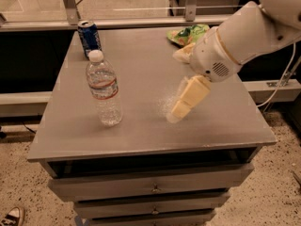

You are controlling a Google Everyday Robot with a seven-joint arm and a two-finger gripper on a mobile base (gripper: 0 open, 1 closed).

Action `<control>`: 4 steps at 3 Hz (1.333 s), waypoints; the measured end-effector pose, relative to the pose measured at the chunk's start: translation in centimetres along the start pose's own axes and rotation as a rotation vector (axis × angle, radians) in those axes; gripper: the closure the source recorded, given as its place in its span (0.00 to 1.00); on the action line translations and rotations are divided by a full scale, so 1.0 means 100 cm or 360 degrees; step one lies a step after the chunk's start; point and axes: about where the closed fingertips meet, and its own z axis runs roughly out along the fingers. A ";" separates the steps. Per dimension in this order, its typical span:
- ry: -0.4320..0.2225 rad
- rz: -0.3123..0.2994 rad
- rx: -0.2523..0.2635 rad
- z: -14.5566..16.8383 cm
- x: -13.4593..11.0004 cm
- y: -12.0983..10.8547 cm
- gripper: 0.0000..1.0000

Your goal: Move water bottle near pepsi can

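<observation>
The water bottle (pixel 104 91) stands upright on the left part of the grey table top (pixel 141 135); it is clear ribbed plastic with a white cap and a white-and-red label band. The pepsi can (pixel 89 38) stands upright at the far left corner, a little behind the bottle and apart from it. My gripper (pixel 180 86) hangs over the middle of the table, to the right of the bottle and not touching it. Its cream fingers (pixel 188 98) are spread apart with nothing between them.
A green snack bag (pixel 189 34) lies at the far right of the table, behind my arm (pixel 244 32). Drawers (pixel 153 187) sit under the table top. A metal rail (pixel 141 20) runs behind the table. A shoe (pixel 11 216) shows on the floor at bottom left.
</observation>
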 end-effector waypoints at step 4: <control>-0.0845 -0.0105 -0.0175 0.137 -0.106 0.028 0.15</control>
